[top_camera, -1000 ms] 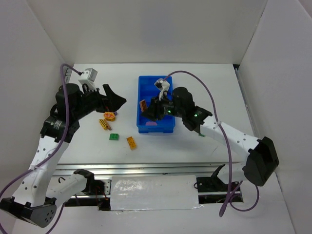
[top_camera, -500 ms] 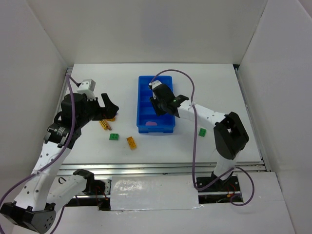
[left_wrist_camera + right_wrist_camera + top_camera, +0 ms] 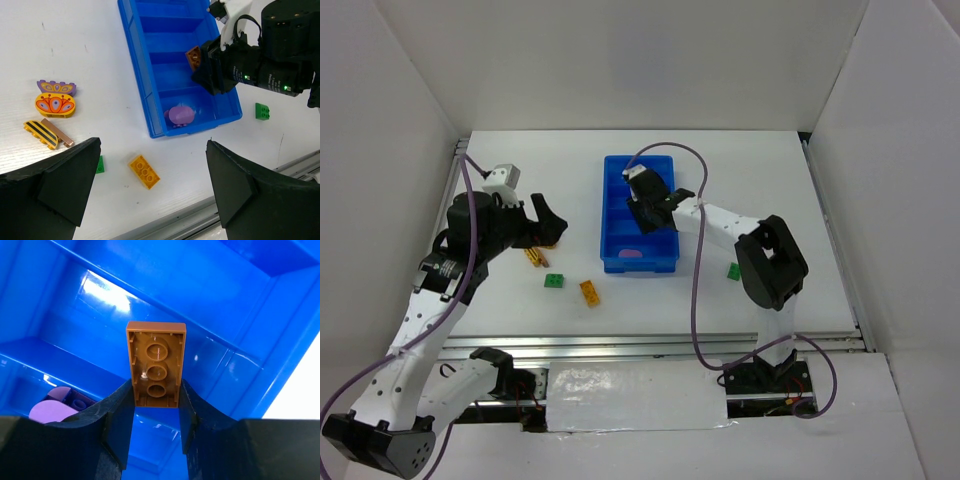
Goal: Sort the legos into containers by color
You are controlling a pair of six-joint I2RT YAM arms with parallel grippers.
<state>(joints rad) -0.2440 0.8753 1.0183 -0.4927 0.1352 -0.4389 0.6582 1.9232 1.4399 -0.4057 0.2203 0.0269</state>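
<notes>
My right gripper hangs over the blue tray, shut on a brown lego, which sticks out past its fingertips. From the left wrist view that brown lego is above the second compartment from the near end. A purple lego lies in the nearest compartment. My left gripper stands open above the table, left of the tray. An orange-yellow lego and a green lego lie on the table below it. Another green lego lies right of the tray.
A small cluster lies left of the tray: a purple patterned piece, an orange oval piece, a yellow-black striped piece and a thin brown bar. White walls close in the table; a metal rail runs along its near edge.
The right arm has folded in toward the tray, and its gripper, still shut on the brown lego, has shifted a little farther along the tray. The left gripper has drawn back slightly leftward.
</notes>
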